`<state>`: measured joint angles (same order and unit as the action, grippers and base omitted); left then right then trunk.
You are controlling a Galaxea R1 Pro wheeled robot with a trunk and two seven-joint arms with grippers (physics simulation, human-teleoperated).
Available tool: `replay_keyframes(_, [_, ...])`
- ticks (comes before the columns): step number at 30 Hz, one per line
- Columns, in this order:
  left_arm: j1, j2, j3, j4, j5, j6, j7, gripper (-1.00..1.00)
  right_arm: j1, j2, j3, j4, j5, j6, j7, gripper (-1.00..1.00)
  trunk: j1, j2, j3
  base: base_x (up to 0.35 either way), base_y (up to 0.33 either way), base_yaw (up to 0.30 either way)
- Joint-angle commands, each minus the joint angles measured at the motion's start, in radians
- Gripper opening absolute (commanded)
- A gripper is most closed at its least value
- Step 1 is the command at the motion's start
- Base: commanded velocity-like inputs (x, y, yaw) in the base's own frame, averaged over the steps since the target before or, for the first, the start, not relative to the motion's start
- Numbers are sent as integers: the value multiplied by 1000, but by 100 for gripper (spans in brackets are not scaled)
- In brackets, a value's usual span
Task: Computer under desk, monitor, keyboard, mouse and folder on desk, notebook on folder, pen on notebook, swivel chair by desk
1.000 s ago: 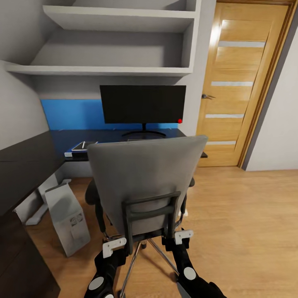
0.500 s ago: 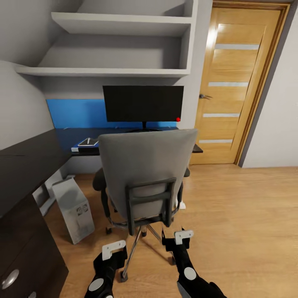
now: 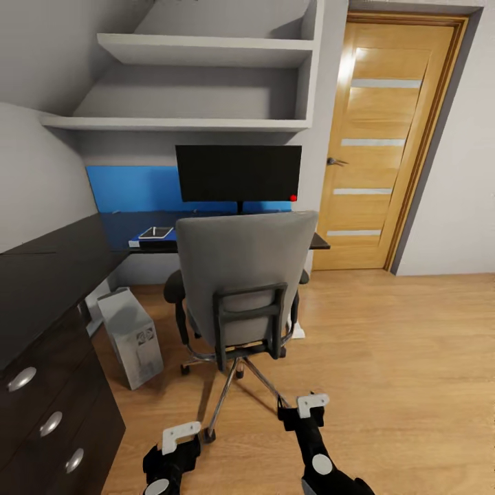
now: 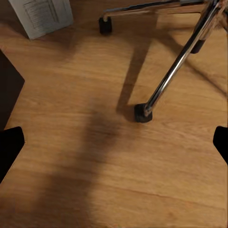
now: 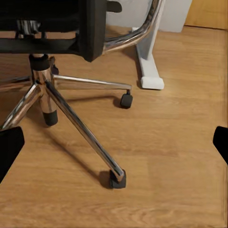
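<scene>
Wood floor [image 3: 385, 357] fills the bedroom, with a door [image 3: 385, 137] far right. Facing the black desk [image 3: 48, 268] and monitor [image 3: 238, 172] is the grey chair [image 3: 240, 275]. Far left on the desk lies the blue folder [image 3: 152, 238], and the computer [image 3: 130, 337] stands below. Near the chair, the left gripper [image 3: 180, 434] and right gripper [image 3: 311, 404] are both spread open, holding nothing.

The black-topped desk [image 3: 62, 258] carries the monitor [image 3: 238, 172] and a blue folder [image 3: 152, 240] with a notebook [image 3: 157, 232] on top. The plank floor [image 3: 399, 357] bears the swivel chair [image 3: 240, 289] and the computer tower [image 3: 130, 335].
</scene>
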<state>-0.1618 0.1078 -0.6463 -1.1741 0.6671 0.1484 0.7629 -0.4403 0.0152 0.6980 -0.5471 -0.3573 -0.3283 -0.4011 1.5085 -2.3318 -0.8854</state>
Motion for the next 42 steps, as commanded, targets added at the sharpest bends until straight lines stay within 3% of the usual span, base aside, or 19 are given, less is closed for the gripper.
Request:
replay_keyframes(1, [-1, 1, -4, 44, 3, 5, 7, 100, -1, -1, 8, 34, -11, -6, -7, 100, -4, 7, 2, -23, 0, 0])
replay_keyframes(4, [-1, 0, -4, 93, 6, 4, 7, 100, -1, 1, 9, 86, -12, -13, -7, 100, -16, 28, 12, -13, 0, 0])
replay_keyframes(5, [-1, 0, -4, 178, 24, 1, 9, 100, -1, 4, 10, 226, -14, -105, -8, 100, -20, 35, 15, -1, 0, 0])
replay_keyframes(8, [-1, 1, -4, 205, 26, -1, 9, 100, -1, 7, 9, 272, -14, -132, -7, 100, -31, 56, 24, 0, 0, 0])
replay_keyframes(9, [-1, 1, -3, 301, 27, -3, 9, 100, -1, 17, 9, 366, -14, -180, -5, 100, -35, 63, 27, 0, 0, 0])
replay_keyframes(14, [-1, 0, -3, 406, 27, -15, 0, 100, 1, 20, 9, 412, -14, -193, -3, 100, -54, 98, 43, 0, 0, 0])
replay_keyframes(18, [-1, -2, -3, 520, 26, -86, -76, 100, 2, 23, 9, 431, -14, -196, -3, 100, -69, 126, 55, 0, 0, 0])
replay_keyframes(23, [-1, -4, 2, 658, 27, -189, -253, 100, 3, 25, 9, 490, -13, -196, -2, 100, -89, 161, 71, 0, 0, 0])
replay_keyframes(29, [-1, -7, 1, 695, 26, -208, -305, 100, 5, 28, 10, 512, -12, -195, 1, 100, -112, 203, 90, 0, 0, 0])
replay_keyframes(42, [-1, -27, 0, 739, 26, -210, -313, 100, 6, 35, 8, 518, -11, -192, 10, 100, -161, 294, 131, 0, 0, 0])
